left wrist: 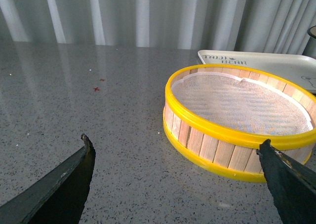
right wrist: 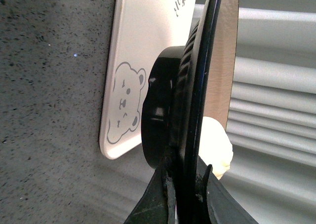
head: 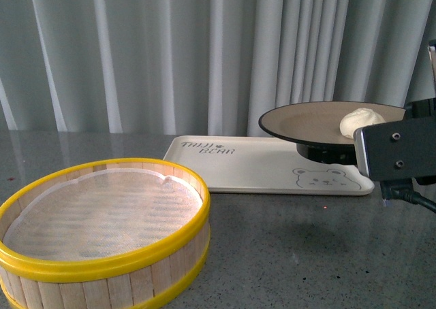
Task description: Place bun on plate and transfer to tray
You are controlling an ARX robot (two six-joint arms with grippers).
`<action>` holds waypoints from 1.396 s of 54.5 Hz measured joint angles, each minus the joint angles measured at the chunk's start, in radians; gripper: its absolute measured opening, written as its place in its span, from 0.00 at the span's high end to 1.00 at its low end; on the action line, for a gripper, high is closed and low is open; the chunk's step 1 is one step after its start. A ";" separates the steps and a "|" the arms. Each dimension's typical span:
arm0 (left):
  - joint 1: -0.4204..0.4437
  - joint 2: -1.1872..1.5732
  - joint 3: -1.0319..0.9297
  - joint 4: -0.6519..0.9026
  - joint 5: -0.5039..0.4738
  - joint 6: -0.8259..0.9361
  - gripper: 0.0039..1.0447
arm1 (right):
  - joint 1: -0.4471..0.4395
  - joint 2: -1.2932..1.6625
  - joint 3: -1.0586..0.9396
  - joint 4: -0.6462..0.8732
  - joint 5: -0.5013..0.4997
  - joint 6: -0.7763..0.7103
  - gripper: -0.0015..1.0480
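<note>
Curtains [head: 136, 50] behind; right claw [right wrist: 186, 178] grips plate [head: 306, 122] beside bun [head: 360, 122].

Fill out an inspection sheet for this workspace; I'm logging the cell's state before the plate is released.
Surface: grey speckled counter, with a few red specks.
Job's things: bun sits on the plate, near its right edge. The plate is over the right end of the tray; cannot tell whether they touch.
Clutter: yellow-rimmed bamboo steamer, lined, no food in it.
Grippers: left tool open, holding nothing; right tool shut on the plate's rim.
Cables: one black cable under the right arm.
Surroundings: pale pleated curtain behind the counter.
</note>
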State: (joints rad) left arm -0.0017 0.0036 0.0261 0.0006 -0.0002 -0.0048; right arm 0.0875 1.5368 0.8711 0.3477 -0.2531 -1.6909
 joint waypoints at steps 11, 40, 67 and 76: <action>0.000 0.000 0.000 0.000 0.000 0.000 0.06 | -0.032 0.156 0.151 -0.015 -0.028 -0.030 0.98; 0.000 0.000 0.000 0.000 0.000 0.000 0.06 | 0.021 0.455 0.459 -0.071 -0.056 -0.040 0.98; 0.000 0.000 0.000 0.000 0.000 0.000 0.06 | 0.013 0.517 0.499 -0.102 -0.048 -0.048 0.98; 0.000 0.000 0.000 0.000 0.000 0.000 0.06 | 0.011 0.517 0.487 -0.109 -0.030 -0.037 0.88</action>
State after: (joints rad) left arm -0.0017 0.0036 0.0261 0.0006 -0.0002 -0.0048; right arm 0.0990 2.0541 1.3582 0.2382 -0.2832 -1.7283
